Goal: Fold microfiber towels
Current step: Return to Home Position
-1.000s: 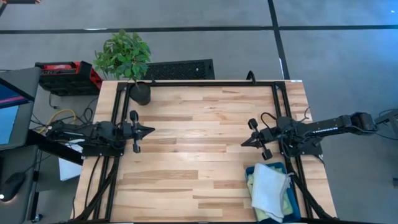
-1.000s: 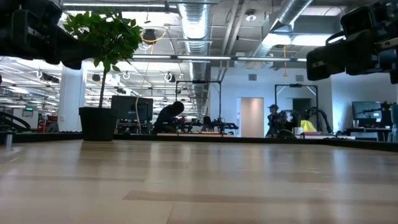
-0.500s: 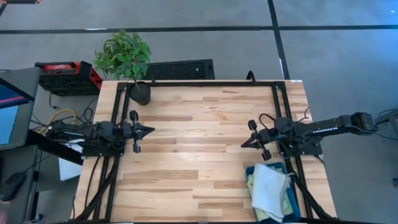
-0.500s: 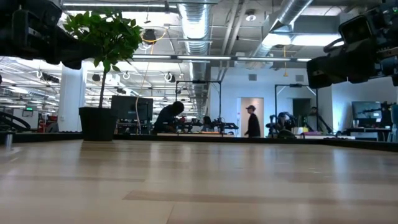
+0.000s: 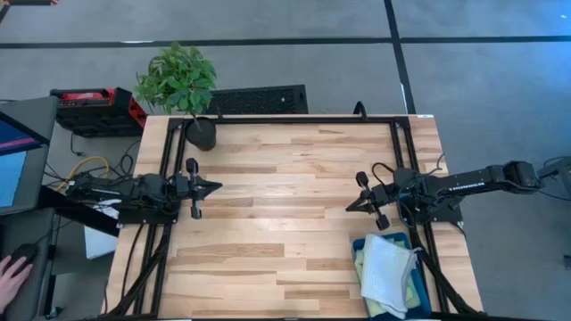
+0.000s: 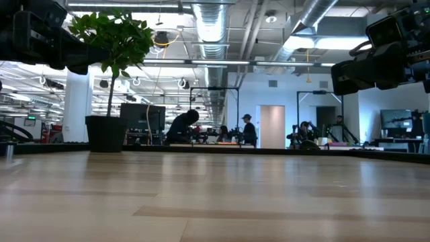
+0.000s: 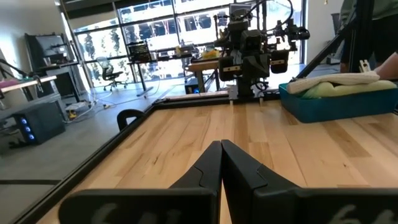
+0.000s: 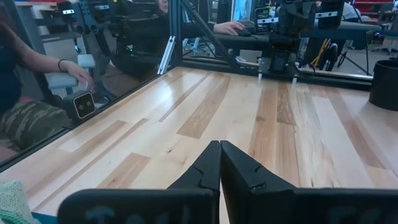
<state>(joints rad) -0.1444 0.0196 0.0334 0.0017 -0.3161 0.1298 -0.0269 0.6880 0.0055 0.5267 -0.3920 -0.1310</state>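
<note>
Both arms sit pulled back at mid-frame: left gripper (image 5: 217,187) on the left, right gripper (image 5: 349,206) on the right. Each has its fingers pressed together on nothing. The right one has crept slightly and settled since a second ago. The towels (image 5: 387,267) lie stacked in the bin (image 7: 339,107) at lower right (pale one on top). We judge the folding done. A person's hand (image 5: 9,276) has appeared at lower left.

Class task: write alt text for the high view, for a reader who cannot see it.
Folded microfiber towels lie stacked in a teal bin at the lower right corner of the table. The left end effector and right end effector, both shut, face each other; a potted plant stands at the upper left corner.
</note>
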